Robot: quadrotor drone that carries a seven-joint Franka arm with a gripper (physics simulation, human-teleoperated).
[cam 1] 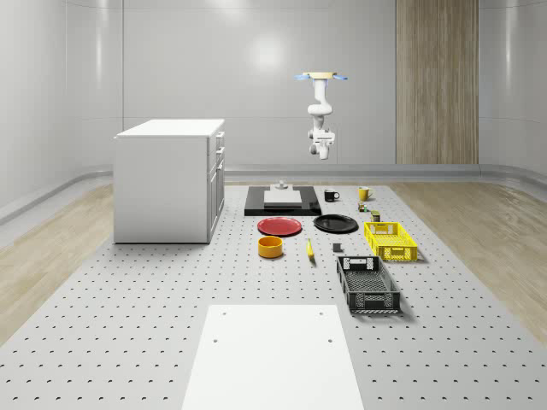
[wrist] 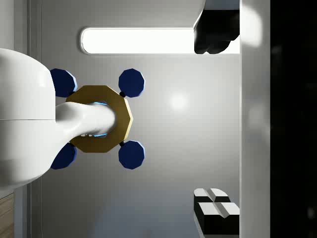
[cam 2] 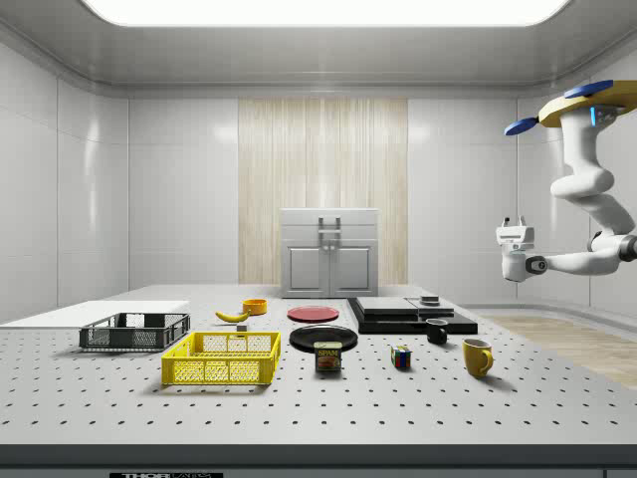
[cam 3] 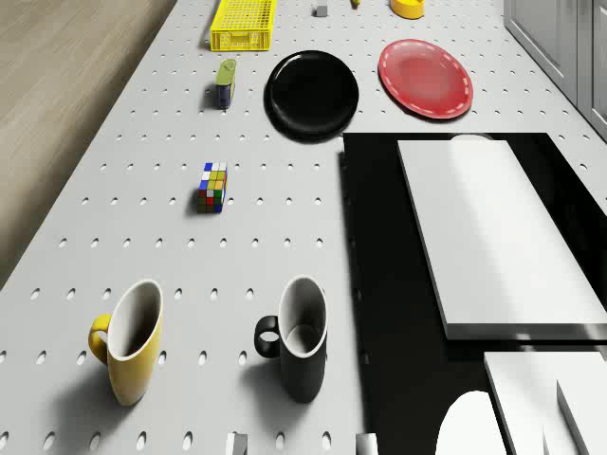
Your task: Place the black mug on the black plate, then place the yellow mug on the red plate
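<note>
The black mug [cam 1: 331, 196] [cam 3: 299, 336] stands upright on the perforated table beside the black slab. The yellow mug [cam 1: 363, 194] [cam 3: 128, 341] stands upright close by, also seen in the side view [cam 2: 477, 357]. Nearer the table's middle lie the black plate [cam 1: 335, 224] [cam 3: 313, 92] and the red plate [cam 1: 279, 226] [cam 3: 426, 78], both bare. The drone [cam 1: 320, 77] [cam 2: 587, 105] hovers high over the table's far end, above and behind the mugs. My gripper [cam 1: 322, 155] [cam 2: 514, 225] [wrist: 215, 124] hangs well above the table, turned up toward the drone, open and holding nothing.
A black slab [cam 3: 379, 284] carrying a white block [cam 3: 493, 237] lies next to the black mug. A Rubik's cube [cam 3: 213, 187] and a can [cam 3: 225, 82] sit between the mugs and the yellow basket [cam 1: 391, 241]. A black basket [cam 1: 367, 284], orange bowl [cam 1: 271, 247], banana [cam 1: 309, 248] and white cabinet [cam 1: 169, 179] stand further off.
</note>
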